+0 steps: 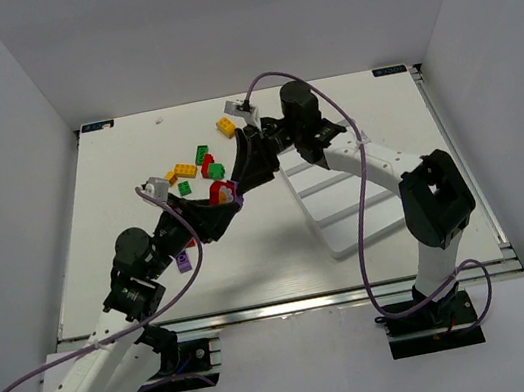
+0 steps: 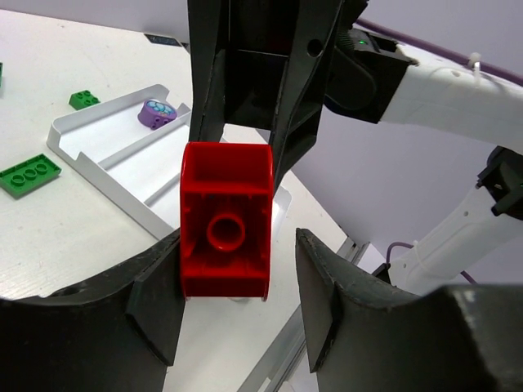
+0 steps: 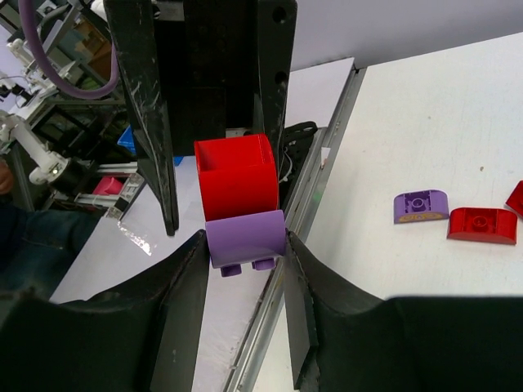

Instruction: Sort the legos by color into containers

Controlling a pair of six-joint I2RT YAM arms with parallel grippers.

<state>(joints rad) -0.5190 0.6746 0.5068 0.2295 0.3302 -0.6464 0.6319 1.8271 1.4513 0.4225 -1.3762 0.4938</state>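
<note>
Both arms meet above the table (image 1: 117, 181), just left of the white tray (image 1: 330, 206), which sits right of centre. Held between them, off the surface, is a red lego (image 2: 226, 233) joined to a purple lego (image 3: 245, 237).

Right fingers (image 3: 176, 310): narrow, clamped on the purple lego, one finger against each side. The red lego sits on its far face, beyond the fingertips.

Left fingers (image 2: 155, 302): parted around the red lego. One finger touches the brick's side and the other stands apart from it with a visible gap, so there is no grip.

Loose legos on the table, left of and beyond the meeting point:
- a yellow-orange brick (image 1: 225, 126) farthest back
- a green brick (image 1: 202, 154) just beside an orange brick (image 1: 185, 171)
- a small purple brick (image 1: 183, 262) near the left arm

The right wrist view shows a purple arched brick (image 3: 421, 206) and a red arched brick (image 3: 482, 224) lying side by side.

In the tray, one purple brick with a pale top (image 2: 157, 113) lies near an end wall. I cannot tell which compartment.
</note>
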